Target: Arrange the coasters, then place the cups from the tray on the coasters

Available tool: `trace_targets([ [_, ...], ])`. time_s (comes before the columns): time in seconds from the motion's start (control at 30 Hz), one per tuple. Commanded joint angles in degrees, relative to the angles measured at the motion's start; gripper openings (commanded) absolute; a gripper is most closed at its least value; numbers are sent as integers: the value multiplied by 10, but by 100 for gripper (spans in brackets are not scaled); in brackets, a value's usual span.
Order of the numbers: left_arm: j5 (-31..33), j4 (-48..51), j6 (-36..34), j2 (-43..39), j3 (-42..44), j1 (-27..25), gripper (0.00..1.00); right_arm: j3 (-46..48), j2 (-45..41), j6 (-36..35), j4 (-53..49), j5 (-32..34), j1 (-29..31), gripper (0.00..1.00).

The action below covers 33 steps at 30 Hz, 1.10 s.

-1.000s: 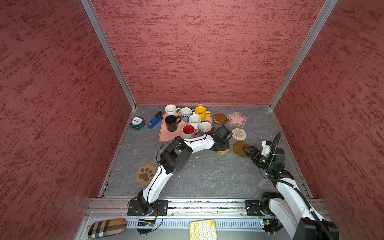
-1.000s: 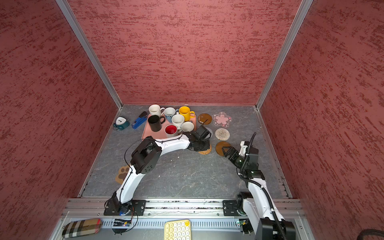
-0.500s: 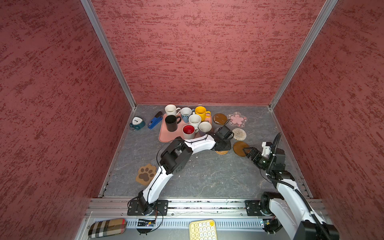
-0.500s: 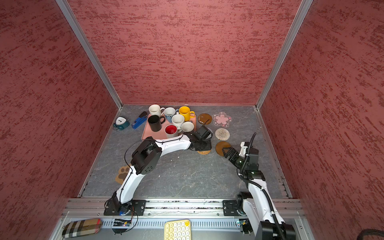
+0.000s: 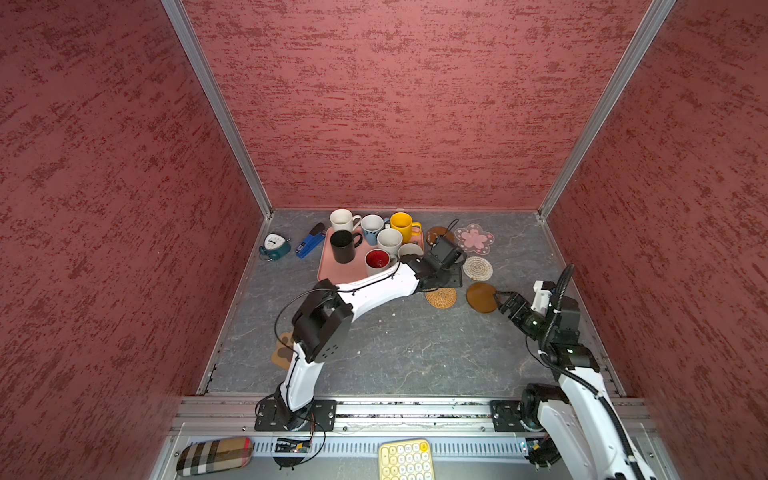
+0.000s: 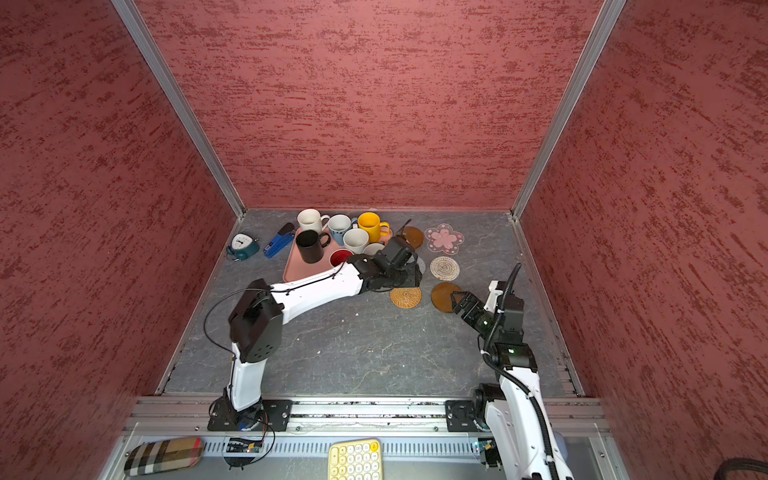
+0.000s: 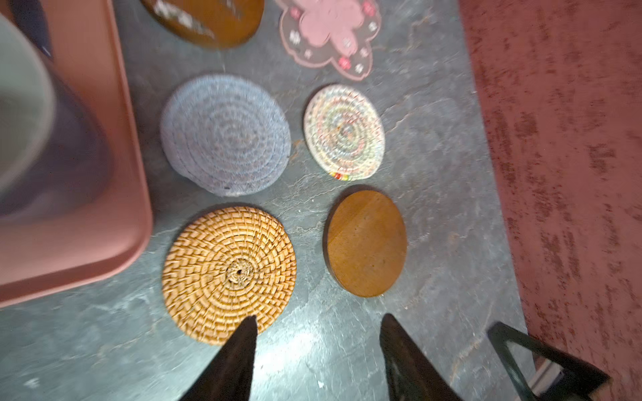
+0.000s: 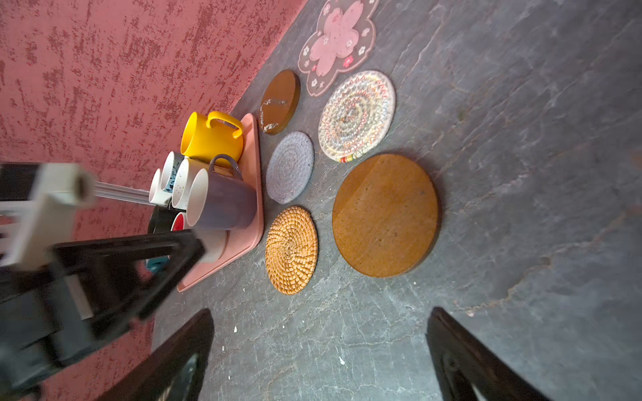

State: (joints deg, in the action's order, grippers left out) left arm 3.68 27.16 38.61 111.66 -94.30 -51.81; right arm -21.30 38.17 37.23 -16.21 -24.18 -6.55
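Left gripper (image 7: 318, 317): jaws spread, nothing pinched, raised clear of the tan woven rattan round coaster (image 7: 229, 274). Right gripper (image 8: 321, 310): spread wide too, empty, just short of the near amber-brown wooden disc coaster (image 8: 384, 215). Risk imo: rattan could get dragged if a tip is pulled back low, and the lavender ceramic mug (image 8: 222, 205) at the corner of the salmon-pink low-rimmed tray (image 7: 87, 243) could be clipped by the left arm (image 5: 374, 291). Coasters are packed tight beside the tray, narrow gaps. Brown paw-print coaster (image 5: 282, 353) is found well apart. Open floor (image 5: 415, 353) toward the front.
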Motion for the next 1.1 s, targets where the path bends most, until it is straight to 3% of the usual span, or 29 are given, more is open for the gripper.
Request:
trace_targets([
  [0.0,51,-15,-31,-70,47,-2,69,-16,-8,9,-25,19,0,93],
  [0.17,93,-15,-38,-164,127,0,89,-42,-25,-12,-69,63,27,92],
  [0.3,125,-14,-38,-225,193,9,95,-38,-28,-4,-67,73,59,92],
  [0.53,127,2,-27,-315,280,44,98,-38,-5,29,-30,134,163,92],
  [0.8,110,73,1,-414,373,128,100,-75,123,55,54,218,318,93],
  [1.07,188,161,62,-496,460,213,100,-126,257,53,143,217,387,94],
])
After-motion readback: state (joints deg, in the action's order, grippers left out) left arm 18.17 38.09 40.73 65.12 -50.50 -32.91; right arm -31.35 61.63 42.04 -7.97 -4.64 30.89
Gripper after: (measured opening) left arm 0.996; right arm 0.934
